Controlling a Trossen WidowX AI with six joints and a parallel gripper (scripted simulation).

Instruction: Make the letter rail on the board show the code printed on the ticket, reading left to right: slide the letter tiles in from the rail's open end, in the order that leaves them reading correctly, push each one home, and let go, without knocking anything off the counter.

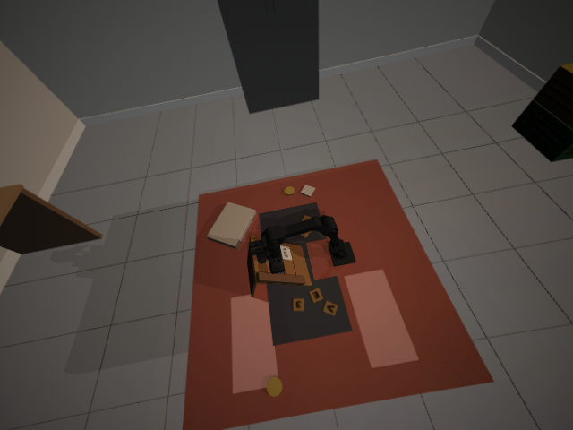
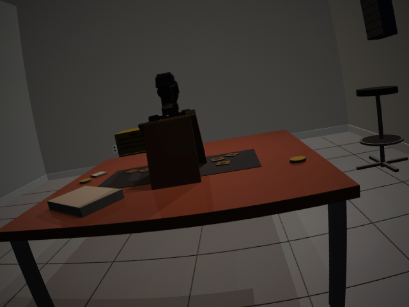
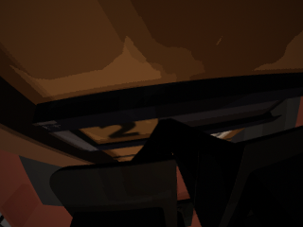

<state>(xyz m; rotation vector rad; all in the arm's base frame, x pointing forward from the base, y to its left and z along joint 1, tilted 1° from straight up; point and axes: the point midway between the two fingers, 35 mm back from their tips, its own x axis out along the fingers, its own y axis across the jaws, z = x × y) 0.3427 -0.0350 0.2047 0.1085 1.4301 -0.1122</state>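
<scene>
The wooden board [image 1: 301, 266] [image 2: 173, 155] stands on the counter, seen from behind in the exterior view. The white ticket [image 1: 286, 253] is on it; its code is too small to read. The dark rail [image 3: 199, 95] holds a tile [image 3: 101, 134] marked like a 2 near its left end in the wrist view. My gripper [image 3: 166, 125] is open, close to the rail and right of that tile; the exterior view hides it behind the board. Tiles like E [image 1: 298, 304], E [image 1: 316, 295] and V [image 1: 330, 308] lie on the near dark mat [image 1: 305, 331].
More tiles lie partly under the arm on the far mat [image 1: 273, 220]. A thick pale book [image 1: 232, 223] [image 2: 85, 197] is beside the board. A yellow disc [image 1: 289, 190] and a white square [image 1: 307, 190] lie at one edge, another yellow disc [image 1: 274, 386] [image 2: 298, 159] towards the opposite edge.
</scene>
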